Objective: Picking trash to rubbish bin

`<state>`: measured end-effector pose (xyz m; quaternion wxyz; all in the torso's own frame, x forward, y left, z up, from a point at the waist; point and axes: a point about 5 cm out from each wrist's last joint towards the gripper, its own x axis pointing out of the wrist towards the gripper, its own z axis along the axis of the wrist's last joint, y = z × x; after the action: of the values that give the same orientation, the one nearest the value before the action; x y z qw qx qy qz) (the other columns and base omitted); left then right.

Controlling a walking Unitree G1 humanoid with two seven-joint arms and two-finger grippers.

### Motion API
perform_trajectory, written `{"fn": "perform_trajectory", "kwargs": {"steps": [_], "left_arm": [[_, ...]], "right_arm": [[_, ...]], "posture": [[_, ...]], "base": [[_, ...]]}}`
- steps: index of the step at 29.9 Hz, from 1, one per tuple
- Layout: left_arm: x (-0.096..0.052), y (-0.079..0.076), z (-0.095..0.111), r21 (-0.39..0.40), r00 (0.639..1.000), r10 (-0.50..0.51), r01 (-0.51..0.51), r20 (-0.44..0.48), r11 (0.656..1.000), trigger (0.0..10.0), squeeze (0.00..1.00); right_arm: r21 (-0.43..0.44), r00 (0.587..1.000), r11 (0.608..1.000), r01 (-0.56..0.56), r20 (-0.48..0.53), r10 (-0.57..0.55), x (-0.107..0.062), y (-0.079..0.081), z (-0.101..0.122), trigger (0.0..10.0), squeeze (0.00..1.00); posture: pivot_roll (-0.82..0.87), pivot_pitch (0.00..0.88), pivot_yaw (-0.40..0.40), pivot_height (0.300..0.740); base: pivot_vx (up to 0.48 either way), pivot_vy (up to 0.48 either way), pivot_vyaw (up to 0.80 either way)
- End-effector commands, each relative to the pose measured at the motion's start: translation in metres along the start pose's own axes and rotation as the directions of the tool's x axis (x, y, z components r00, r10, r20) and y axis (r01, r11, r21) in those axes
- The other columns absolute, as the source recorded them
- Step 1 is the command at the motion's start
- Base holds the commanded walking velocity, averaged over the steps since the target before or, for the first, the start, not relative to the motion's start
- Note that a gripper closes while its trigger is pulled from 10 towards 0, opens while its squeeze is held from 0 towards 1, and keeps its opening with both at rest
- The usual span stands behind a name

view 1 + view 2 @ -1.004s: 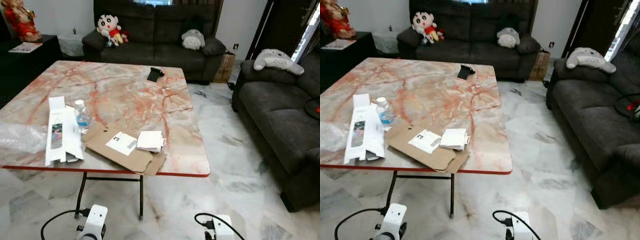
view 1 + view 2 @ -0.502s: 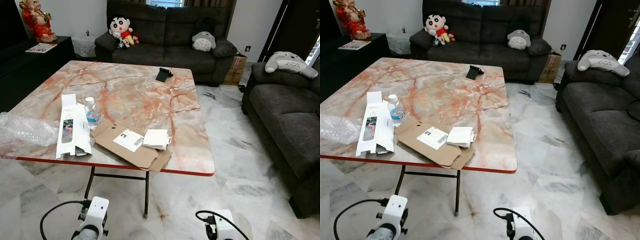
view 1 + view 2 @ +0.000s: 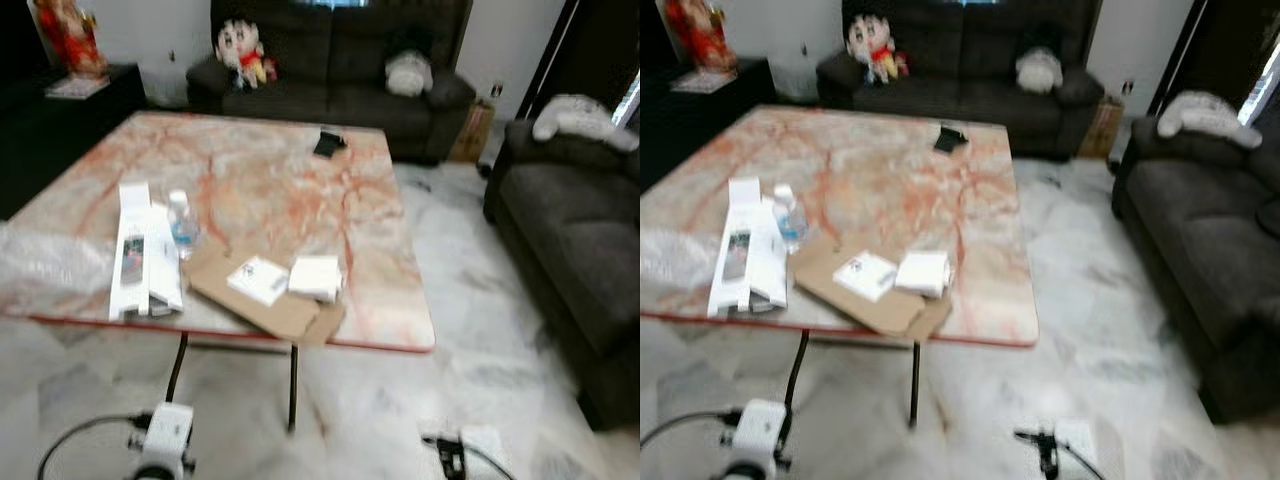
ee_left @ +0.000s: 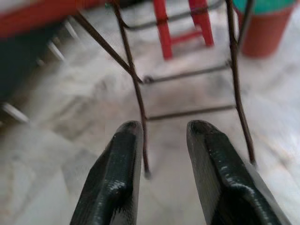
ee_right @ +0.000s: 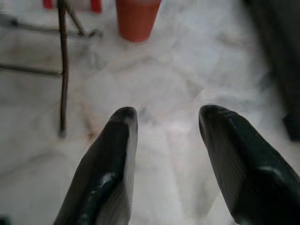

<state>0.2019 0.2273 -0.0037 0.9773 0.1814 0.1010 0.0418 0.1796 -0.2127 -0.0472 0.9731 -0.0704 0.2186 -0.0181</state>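
Trash lies at the near edge of the marble table (image 3: 300, 190): a flattened cardboard sheet (image 3: 285, 312) with a small white box (image 3: 316, 277) on it, a plastic bottle (image 3: 181, 222), a long white box (image 3: 140, 250) and bubble wrap (image 3: 40, 270). An orange bin (image 5: 137, 18) stands on the floor beyond the table legs, also seen in the left wrist view as the bin (image 4: 262, 26). My left gripper (image 4: 164, 126) hangs open over the floor near the table legs. My right gripper (image 5: 168, 112) is open above bare tiles, holding nothing.
A black object (image 3: 328, 143) lies at the table's far edge. Dark sofas stand behind the table (image 3: 330, 60) and to the right (image 3: 570, 240). A red stool (image 4: 183, 23) stands under the table. Marble floor (image 3: 480, 330) stretches between table and right sofa.
The whole picture has shifted and blurred, so the camera is moving. The things on the table keep their places. Both wrists have risen at the bottom edge.
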Motion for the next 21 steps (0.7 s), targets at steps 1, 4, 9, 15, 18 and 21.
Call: {"fn": "perform_trajectory", "kwargs": {"steps": [1,4,9,15,18,21], "left_arm": [[0.002,0.004,0.022,0.007,0.996,0.013,-0.014,0.086,1.0,10.0,0.0],[-0.001,0.006,0.034,0.02,0.991,0.015,-0.018,0.136,1.0,10.0,0.0],[-0.002,0.007,0.057,0.038,0.979,0.01,-0.018,0.203,0.999,10.0,0.0],[0.005,0.004,0.084,0.044,0.964,0.008,-0.02,0.267,0.999,10.0,0.0],[0.011,0.001,0.101,0.039,0.95,0.009,-0.022,0.312,0.999,10.0,0.0],[0.022,-0.008,0.122,0.012,0.933,-0.009,0.005,0.361,1.0,10.0,0.0]], "right_arm": [[0.009,0.991,0.999,0.05,0.124,-0.051,0.004,-0.011,0.024,10.0,0.0],[0.01,0.98,0.998,0.067,0.186,-0.068,0.003,-0.015,0.038,10.0,0.0],[0.006,0.959,0.996,0.09,0.27,-0.088,0.005,-0.021,0.063,10.0,0.0],[0.025,0.933,0.995,0.092,0.346,-0.095,0.011,-0.019,0.095,10.0,0.0],[0.041,0.929,0.997,0.058,0.363,-0.069,0.018,-0.011,0.113,10.0,0.0],[0.019,0.925,1.0,0.02,0.379,-0.025,0.03,0.001,0.129,10.0,0.0]], "posture": [[0.15,0.013,-0.094,0.74],[0.15,0.013,-0.094,0.74],[0.15,0.013,-0.097,0.74],[0.15,0.014,-0.099,0.74],[0.15,0.006,-0.101,0.74],[0.15,0.005,-0.106,0.74]], "base": [[0.0,0.0,0.0],[0.0,0.0,0.0],[0.0,0.0,0.0],[0.0,0.0,0.0],[0.0,0.0,0.0],[0.0,0.0,0.0]]}}
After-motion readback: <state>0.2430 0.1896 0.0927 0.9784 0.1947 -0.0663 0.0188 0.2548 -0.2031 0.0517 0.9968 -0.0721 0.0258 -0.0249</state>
